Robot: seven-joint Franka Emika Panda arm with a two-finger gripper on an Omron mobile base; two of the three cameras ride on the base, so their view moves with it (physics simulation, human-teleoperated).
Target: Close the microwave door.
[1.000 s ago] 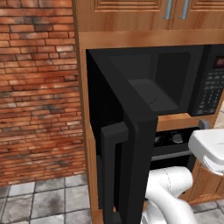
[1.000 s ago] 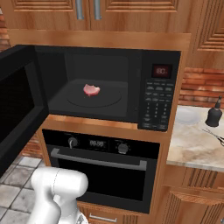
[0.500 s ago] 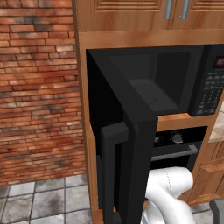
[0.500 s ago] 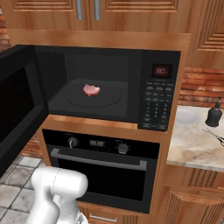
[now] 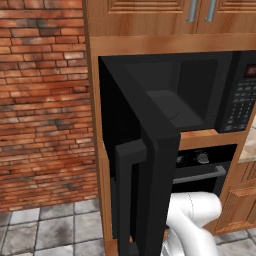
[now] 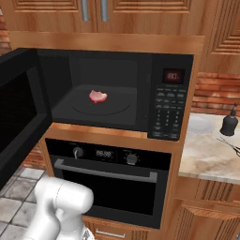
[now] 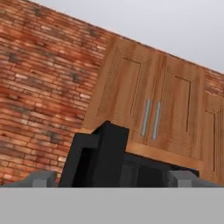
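One pink piece of food (image 6: 98,96) lies on the round turntable inside the microwave (image 6: 117,93), a little left of centre in the right base view; the cavity is dark and fully exposed, with the keypad panel (image 6: 170,105) and its red display to the right of it. The microwave door (image 5: 137,150) stands swung wide open; in the left base view it fills the middle of the frame edge-on, its thick vertical bar handle (image 5: 127,192) at lower centre; in the right base view the same door (image 6: 18,112) runs along the left edge of the frame, well away from the cavity opening. Below the microwave sits a black oven (image 6: 110,180) with two knobs and a horizontal handle. A white arm segment (image 5: 192,220) rises at the bottom centre-right of the left base view, just beside the lower part of the door; whether it touches the panel cannot be told. In the hand view two grey fingertips (image 7: 37,179) rise at the bottom corners, set far apart with nothing between them, so the gripper (image 7: 111,181) is released; ahead of it, lower centre, the door's top edge and handle (image 7: 103,153) stand out below wooden cabinet doors (image 7: 148,109), with a brick wall (image 7: 39,83) on the left.
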